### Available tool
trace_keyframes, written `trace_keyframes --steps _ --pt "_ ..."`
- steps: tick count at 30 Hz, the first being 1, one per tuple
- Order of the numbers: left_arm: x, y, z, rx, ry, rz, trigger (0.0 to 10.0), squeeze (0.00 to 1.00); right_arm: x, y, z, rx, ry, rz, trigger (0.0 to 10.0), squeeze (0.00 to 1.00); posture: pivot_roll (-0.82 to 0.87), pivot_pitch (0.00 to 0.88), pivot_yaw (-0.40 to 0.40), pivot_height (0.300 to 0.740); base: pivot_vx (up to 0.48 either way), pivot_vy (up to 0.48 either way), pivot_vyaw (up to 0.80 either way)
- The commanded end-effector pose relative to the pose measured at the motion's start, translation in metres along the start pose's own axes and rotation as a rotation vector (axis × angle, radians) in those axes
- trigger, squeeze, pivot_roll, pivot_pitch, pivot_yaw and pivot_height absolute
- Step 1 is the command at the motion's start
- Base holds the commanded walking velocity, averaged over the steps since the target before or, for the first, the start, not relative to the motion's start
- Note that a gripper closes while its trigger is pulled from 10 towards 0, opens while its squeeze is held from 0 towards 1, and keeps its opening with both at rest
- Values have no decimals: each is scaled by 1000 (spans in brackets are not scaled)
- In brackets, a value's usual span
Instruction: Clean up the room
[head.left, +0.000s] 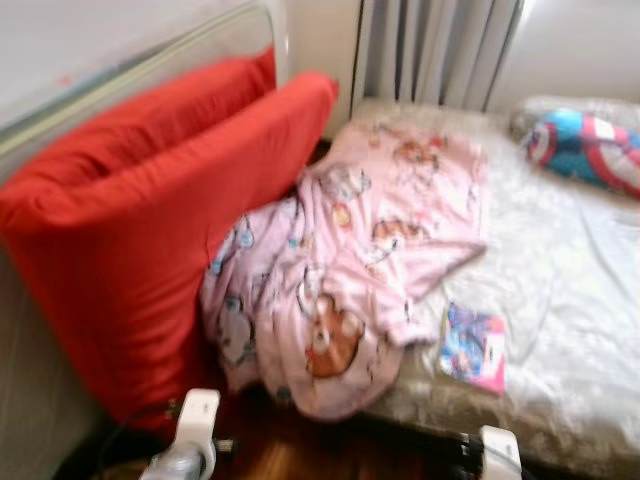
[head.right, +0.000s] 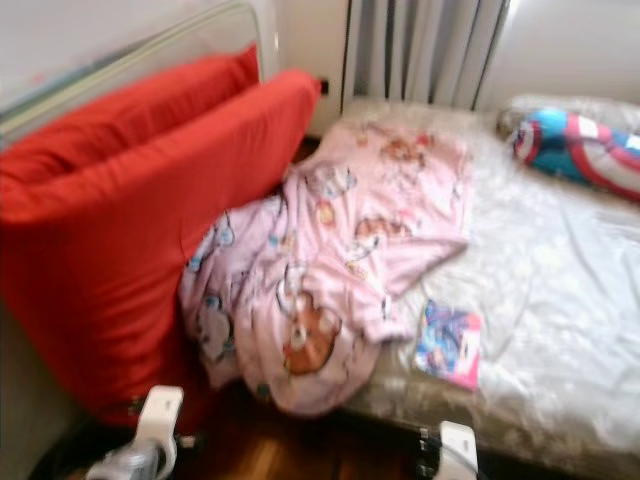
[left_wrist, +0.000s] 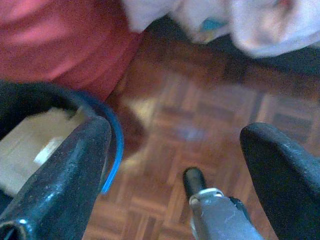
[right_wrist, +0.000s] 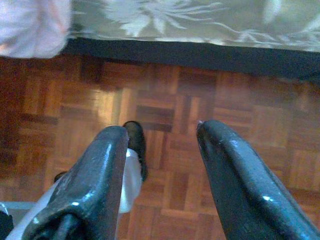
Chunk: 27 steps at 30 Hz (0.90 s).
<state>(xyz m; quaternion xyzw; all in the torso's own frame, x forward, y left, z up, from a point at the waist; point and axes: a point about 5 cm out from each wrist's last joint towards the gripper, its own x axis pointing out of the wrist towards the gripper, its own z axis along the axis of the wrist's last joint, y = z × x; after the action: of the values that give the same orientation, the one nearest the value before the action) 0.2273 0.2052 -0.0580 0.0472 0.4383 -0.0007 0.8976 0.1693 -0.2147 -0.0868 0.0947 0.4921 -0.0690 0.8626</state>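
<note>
We face a bed (head.left: 560, 330) covered with a pale, flower-patterned sheet, running from the near right toward the far wall, where grey curtains (head.left: 430, 50) hang. On the left stand two big red cushions (head.left: 130, 230), leaning one against the other beside a pale headboard or rail. Between the cushions and the bed lies a crumpled pink blanket (head.left: 350, 270) printed with cartoon animals; its far part is spread over the mattress and its near part spills off the bed's near edge toward the floor. At the far right of the bed rests a blue, red and white pillow (head.left: 590, 150). Near the bed's near edge, just right of the blanket, lies a small, colourful flat packet or booklet (head.left: 472, 347). The floor below is brown wood parquet (right_wrist: 170, 150). Both our arms hang low over that floor: the left gripper (left_wrist: 175, 165) has its two black fingers spread wide apart with nothing between them, close to the red cushion, and the right gripper (right_wrist: 162, 165) is likewise spread and empty, just before the bed's dark lower edge.
</note>
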Motion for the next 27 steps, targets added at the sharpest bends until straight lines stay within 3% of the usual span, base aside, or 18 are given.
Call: trace_keyframes --steps 1,17,27 --pt "-1 3 -9 13 36 5 10000 0 1 3 2 6 -8 4 10000 0 -17 0 -7 740 0 0 -800" --pt "-1 4 -9 15 36 7 10000 0 1 3 2 13 -12 4 10000 0 -14 0 -6 740 0 0 -800" --pt "-1 4 -8 17 33 10 10000 0 1 3 4 40 -32 -2 10000 0 -11 0 -6 740 0 0 0"
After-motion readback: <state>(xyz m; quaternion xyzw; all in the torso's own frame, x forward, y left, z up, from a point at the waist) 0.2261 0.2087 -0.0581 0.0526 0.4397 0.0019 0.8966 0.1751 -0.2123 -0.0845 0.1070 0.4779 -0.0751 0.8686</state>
